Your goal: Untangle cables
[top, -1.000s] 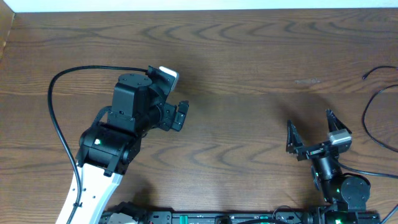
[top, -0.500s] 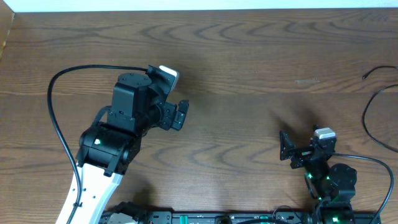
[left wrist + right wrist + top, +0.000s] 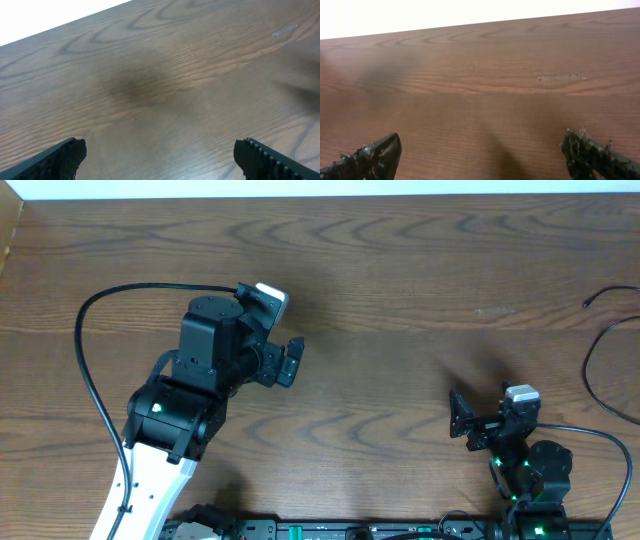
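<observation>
The cables lie at the far right edge of the table as thin black cords: one curves in a loop (image 3: pixel 587 368), another ends in a small tip (image 3: pixel 586 303). Both run out of view to the right. My right gripper (image 3: pixel 482 404) stands open near the front edge, well to the left of the cords, with bare wood between its fingers (image 3: pixel 375 156). My left gripper (image 3: pixel 296 362) is open over the left-middle of the table, far from the cables. Neither wrist view shows a cable; the left fingers (image 3: pixel 62 157) frame only wood.
A thick black lead (image 3: pixel 82 340) arcs from the left arm across the table's left side. Another lead (image 3: pixel 600 440) runs from the right arm's base toward the right edge. A pale scuff (image 3: pixel 495 310) marks the wood.
The right arm has lowered its gripper and turned it slightly left, then stayed still. The left arm has not moved.
</observation>
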You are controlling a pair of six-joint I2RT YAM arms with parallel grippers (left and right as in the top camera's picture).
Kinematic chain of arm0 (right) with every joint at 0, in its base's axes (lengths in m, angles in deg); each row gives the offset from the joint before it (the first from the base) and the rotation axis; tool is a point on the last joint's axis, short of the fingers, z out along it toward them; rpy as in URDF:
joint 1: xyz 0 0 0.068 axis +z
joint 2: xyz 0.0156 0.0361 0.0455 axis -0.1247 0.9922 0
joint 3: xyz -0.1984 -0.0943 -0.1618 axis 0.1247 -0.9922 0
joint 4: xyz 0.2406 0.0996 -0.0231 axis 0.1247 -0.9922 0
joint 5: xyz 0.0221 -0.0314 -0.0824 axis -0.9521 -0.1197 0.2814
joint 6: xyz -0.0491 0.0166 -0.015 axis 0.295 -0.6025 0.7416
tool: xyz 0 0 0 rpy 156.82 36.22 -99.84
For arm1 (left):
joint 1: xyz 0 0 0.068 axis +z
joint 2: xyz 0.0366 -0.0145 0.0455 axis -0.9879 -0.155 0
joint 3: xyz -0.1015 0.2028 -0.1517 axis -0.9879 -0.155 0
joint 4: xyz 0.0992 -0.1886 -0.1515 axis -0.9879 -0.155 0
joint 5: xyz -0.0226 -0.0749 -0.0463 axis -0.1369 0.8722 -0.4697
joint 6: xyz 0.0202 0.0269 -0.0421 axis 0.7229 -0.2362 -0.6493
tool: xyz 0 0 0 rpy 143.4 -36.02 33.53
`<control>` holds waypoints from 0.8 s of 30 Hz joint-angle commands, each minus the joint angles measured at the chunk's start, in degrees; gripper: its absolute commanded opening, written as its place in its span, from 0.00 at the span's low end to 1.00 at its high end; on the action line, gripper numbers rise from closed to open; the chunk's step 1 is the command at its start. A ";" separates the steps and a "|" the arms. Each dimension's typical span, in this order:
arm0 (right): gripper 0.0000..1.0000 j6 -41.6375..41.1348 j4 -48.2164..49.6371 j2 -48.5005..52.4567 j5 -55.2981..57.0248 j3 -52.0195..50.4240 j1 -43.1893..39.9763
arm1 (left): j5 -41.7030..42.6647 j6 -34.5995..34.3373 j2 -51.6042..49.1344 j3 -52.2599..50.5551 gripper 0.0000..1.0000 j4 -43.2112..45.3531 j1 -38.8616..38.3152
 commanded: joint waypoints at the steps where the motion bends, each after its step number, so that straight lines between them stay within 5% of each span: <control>1: 0.99 -0.59 -0.35 -0.15 0.66 -0.07 -0.37 | -0.26 0.50 0.26 0.46 1.00 0.63 0.07; 14: 0.99 -0.59 -0.33 -12.50 0.63 -0.07 -0.35 | -0.11 0.50 0.26 0.46 1.00 1.44 0.07; 24: 0.99 -0.61 -0.24 -12.41 0.66 -0.09 -0.35 | -0.09 0.59 0.35 0.46 1.00 1.73 0.04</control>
